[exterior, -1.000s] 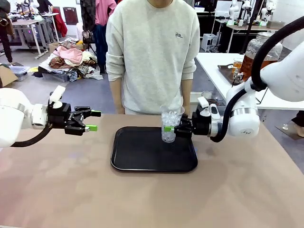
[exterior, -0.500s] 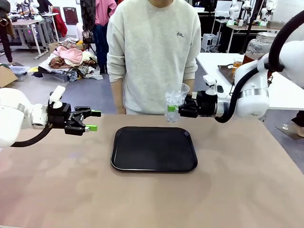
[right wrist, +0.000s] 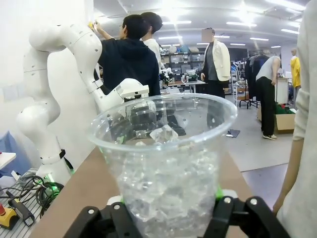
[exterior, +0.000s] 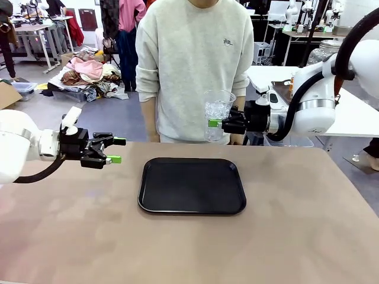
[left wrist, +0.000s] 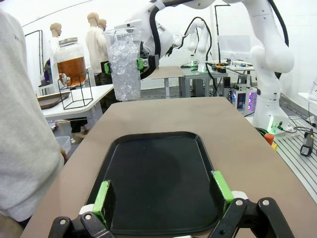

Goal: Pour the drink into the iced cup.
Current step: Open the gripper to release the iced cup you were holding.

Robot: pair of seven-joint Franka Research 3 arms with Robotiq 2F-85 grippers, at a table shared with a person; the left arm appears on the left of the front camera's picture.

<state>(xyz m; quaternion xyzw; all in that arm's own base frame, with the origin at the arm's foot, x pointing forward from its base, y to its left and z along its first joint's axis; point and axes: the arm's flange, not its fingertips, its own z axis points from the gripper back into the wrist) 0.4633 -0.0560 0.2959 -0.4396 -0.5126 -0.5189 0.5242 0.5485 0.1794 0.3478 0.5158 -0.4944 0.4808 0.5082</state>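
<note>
My right gripper [exterior: 214, 123] is shut on the iced cup [exterior: 218, 112], a clear plastic cup full of ice cubes, and holds it upright in the air beyond the far edge of the black tray [exterior: 192, 184]. The right wrist view has the iced cup [right wrist: 166, 163] close up between my fingers. The drink [left wrist: 74, 69] is amber liquid in a round glass dispenser jar [left wrist: 73, 62] with a silver lid, standing on a wire stand on the side table. In the front view the jar [exterior: 321, 53] is partly hidden behind my right arm. My left gripper [exterior: 112, 149] hovers open left of the tray.
A person in a grey sweatshirt [exterior: 192, 65] stands at the table's far edge, right behind the raised cup. The white side table [exterior: 349, 118] with the jar lies at the right. The tray [left wrist: 158, 178] has nothing on it.
My right gripper has lifted the iced cup off the tray and carried it almost straight up. The left arm has not moved.
</note>
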